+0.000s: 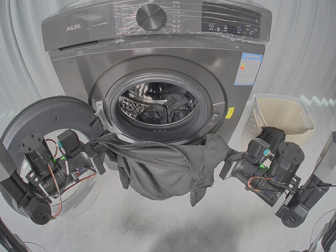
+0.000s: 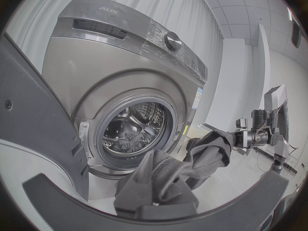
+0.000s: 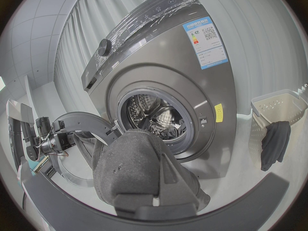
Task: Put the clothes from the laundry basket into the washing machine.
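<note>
A dark grey garment [image 1: 161, 172] hangs stretched between my two grippers, just below the open mouth of the washing machine [image 1: 157, 104]. My left gripper [image 1: 91, 147] is shut on its left end [image 2: 160, 177]. The right end [image 3: 134, 167] is clamped in my right gripper [image 1: 224, 158], which is shut as well. The middle of the cloth sags toward the floor. Dark clothes [image 1: 168, 111] lie inside the drum. The cream laundry basket [image 1: 283, 114] stands at the machine's right, with another dark garment [image 3: 274, 143] draped over its rim.
The round machine door [image 1: 45, 119] stands swung open at the left, close behind my left arm. White curtains hang behind the machine. Bare pale floor [image 1: 168, 224] spreads in front.
</note>
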`<state>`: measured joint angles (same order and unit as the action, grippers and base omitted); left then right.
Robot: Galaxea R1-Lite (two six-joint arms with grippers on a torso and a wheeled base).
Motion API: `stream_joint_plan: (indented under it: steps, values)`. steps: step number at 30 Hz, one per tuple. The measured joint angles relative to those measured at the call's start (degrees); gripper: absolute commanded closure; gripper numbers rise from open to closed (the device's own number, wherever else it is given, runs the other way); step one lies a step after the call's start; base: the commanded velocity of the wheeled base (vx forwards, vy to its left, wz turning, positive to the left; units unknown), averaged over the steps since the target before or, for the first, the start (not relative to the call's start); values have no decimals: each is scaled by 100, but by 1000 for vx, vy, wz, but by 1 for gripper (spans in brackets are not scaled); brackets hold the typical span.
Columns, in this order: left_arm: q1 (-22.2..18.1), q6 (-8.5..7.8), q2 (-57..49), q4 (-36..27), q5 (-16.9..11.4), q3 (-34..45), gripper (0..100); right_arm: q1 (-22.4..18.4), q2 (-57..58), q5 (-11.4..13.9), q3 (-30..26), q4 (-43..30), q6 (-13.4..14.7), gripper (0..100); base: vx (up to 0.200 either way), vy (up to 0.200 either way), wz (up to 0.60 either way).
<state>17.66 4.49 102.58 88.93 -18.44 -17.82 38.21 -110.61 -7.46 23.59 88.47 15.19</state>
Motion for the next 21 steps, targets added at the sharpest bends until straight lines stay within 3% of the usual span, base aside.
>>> stream_joint_plan:
  steps: [4,10,21]
  values:
    - [-39,27,-52,-2,5,-45,100,-34,79,-116,207,2,16,100,0,0,0]
    - [-91,295,-156,-2,38,-205,100,-117,179,-204,350,2,44,100,0,0,0]
    - [-135,306,-236,-6,46,-266,100,-174,236,-201,380,0,44,100,0,0,0]
